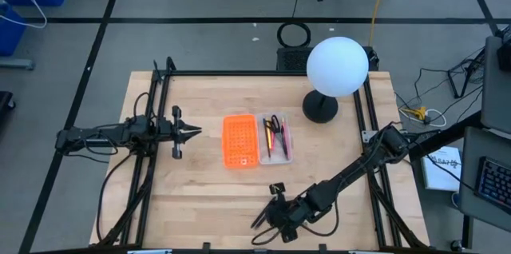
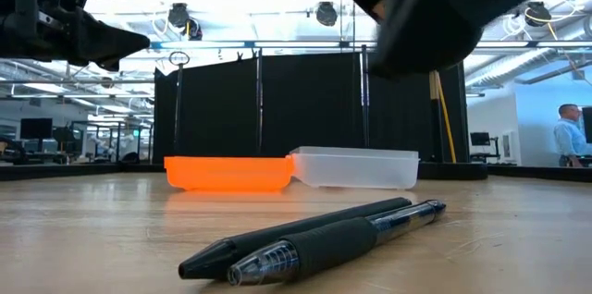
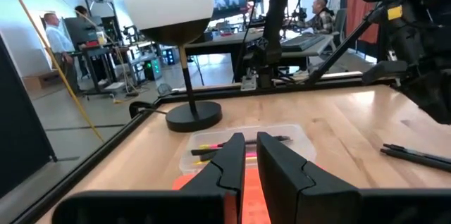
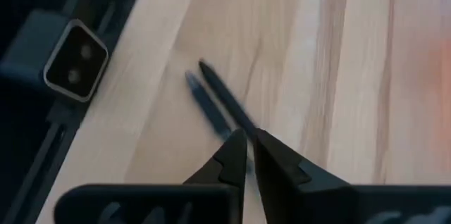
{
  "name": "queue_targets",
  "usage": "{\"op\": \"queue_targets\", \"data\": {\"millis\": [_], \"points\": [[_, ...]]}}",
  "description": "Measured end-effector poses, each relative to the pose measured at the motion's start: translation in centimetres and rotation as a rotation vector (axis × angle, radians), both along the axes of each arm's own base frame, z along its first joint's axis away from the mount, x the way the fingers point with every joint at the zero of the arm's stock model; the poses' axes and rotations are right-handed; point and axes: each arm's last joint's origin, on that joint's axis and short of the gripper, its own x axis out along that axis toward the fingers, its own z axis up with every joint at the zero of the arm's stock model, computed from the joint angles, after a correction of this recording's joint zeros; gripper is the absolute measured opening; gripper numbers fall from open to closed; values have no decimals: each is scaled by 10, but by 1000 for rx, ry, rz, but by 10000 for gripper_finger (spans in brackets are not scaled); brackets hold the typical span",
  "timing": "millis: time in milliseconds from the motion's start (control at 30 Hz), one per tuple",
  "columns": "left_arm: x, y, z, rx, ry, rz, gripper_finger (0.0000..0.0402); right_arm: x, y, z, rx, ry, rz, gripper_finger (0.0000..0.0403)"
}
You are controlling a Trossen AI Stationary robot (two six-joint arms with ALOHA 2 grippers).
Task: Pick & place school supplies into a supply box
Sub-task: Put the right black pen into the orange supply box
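At the counter's (image 1: 200, 214) near edge the right claw (image 4: 248, 138) hangs just above two black pens (image 2: 314, 237), its grip unclear, while farther off the supply box (image 1: 256, 140) lies mid-counter with the left claw (image 1: 196, 132) slightly open to its left.

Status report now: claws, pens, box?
Right claw nearly shut, low over two black pens on table near front edge. Left claw idle, nearly shut, left of supply box. Nothing in the way.
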Motion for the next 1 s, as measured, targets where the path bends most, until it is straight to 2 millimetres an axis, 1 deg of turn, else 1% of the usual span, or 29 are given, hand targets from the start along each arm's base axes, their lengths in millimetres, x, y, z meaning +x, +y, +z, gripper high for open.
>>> {"op": "queue_targets", "data": {"millis": [133,333,500,700,800,900,1000], "points": [[0,0,0,7,1,1,47,3,-12,-3,22,47,-100,11],[0,1,0,35,3,32,47,17,-19,9,93,17,-90,9],[0,2,0,34,5,65,47,20,-25,7,84,19,-118,9],[0,2,-2,46,21,71,47,15,-13,-4,14,40,-7,8],[0,2,-1,46,20,71,47,9,-7,-6,9,61,6,11],[0,2,-2,46,26,71,47,4,-1,-6,34,77,-29,24],[0,2,-2,46,26,71,47,1,3,-6,34,77,-18,50]]}}
